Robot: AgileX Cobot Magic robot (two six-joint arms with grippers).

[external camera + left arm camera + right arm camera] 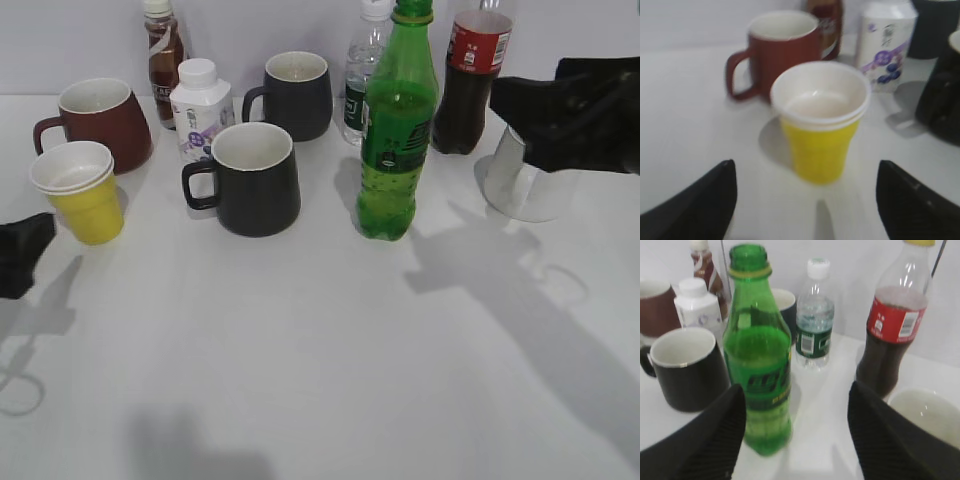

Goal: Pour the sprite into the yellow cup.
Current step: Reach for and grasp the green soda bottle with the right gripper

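Note:
The sprite (397, 130), a tall green bottle with a dark label, stands upright mid-table; it also shows in the right wrist view (757, 370). My right gripper (520, 115) is open and empty, to the right of the bottle and apart from it. In the right wrist view (797, 435) the bottle stands just ahead of the left finger. The yellow cup (85, 195) stands at the far left with a white inside. My left gripper (20, 255) is open and empty just in front of it. In the left wrist view (807, 210) the cup (820, 145) stands centred beyond the fingertips, untouched.
A dark red mug (95, 120) stands behind the yellow cup. Two black mugs (250, 180) (295, 95), a white milk bottle (200, 110) and a brown drink bottle (163, 55) stand left of the sprite. A water bottle (365, 70), a cola bottle (470, 80) and a pale cup (525, 190) are near it.

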